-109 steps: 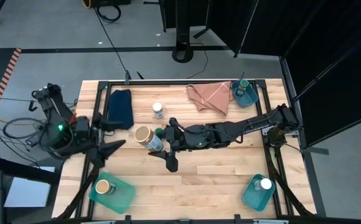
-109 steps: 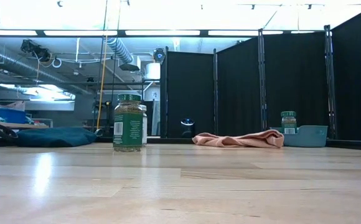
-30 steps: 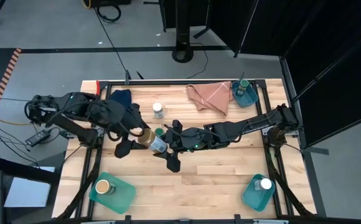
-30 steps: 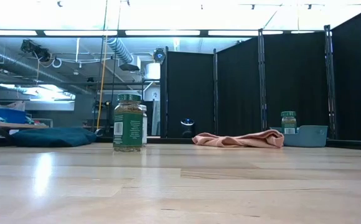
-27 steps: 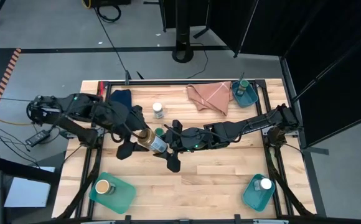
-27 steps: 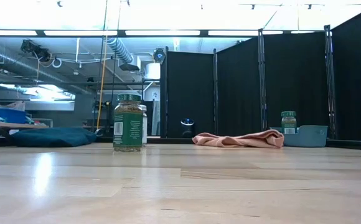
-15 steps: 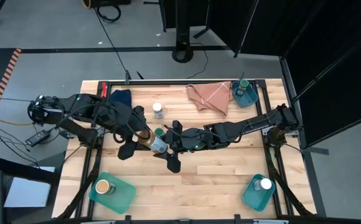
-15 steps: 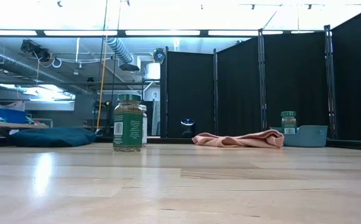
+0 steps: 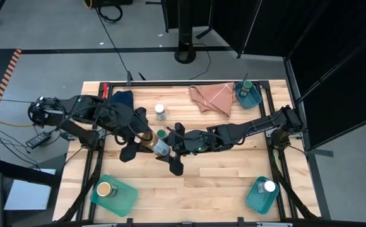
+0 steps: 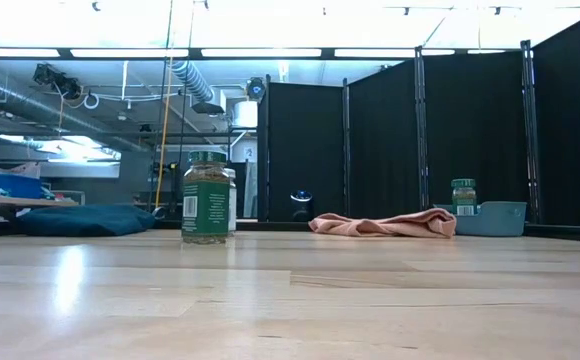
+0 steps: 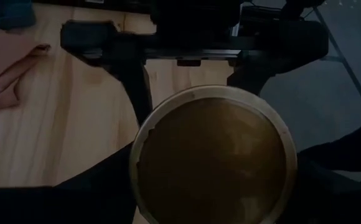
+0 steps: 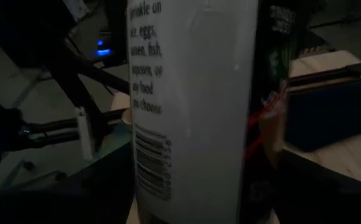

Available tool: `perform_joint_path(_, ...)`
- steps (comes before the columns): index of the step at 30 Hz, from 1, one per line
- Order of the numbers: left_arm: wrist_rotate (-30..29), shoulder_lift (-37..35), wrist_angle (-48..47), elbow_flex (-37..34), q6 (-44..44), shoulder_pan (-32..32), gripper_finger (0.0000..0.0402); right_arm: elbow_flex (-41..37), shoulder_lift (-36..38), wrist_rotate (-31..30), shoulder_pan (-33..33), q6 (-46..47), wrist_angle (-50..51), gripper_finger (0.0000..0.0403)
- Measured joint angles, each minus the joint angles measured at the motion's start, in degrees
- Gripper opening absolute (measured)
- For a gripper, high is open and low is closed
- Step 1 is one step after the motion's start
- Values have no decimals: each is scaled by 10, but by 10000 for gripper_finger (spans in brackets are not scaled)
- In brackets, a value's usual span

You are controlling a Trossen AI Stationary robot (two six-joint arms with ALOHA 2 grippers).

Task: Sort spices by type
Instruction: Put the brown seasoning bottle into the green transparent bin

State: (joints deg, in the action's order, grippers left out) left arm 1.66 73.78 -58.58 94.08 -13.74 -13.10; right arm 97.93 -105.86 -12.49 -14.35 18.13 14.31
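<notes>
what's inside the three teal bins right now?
One jar each: a tan-lid jar in the front-left bin, a white-lid jar in the front-right bin, a green-lid jar in the back-right bin. Bin floors under the jars are hidden.

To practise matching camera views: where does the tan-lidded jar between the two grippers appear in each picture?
High view: tan-lidded jar at table centre, between the arms.
Low view: not in it.
Left wrist view: its lid fills the centre.
Right wrist view: its label fills the centre.
Shared landmark: pink cloth.
</notes>
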Motion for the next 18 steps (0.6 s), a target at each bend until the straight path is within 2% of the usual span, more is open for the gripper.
perform_joint_path(4,-3,0,1,0,0,0,275,0,0,13,0,4,-3,337)
perform_joint_path(10,-3,-7,-1,0,0,0,274,1,1,17,-2,3,10,333)
perform_joint_path(18,-23,-31,-60,0,-43,-6,274,1,1,18,-5,21,152,313)
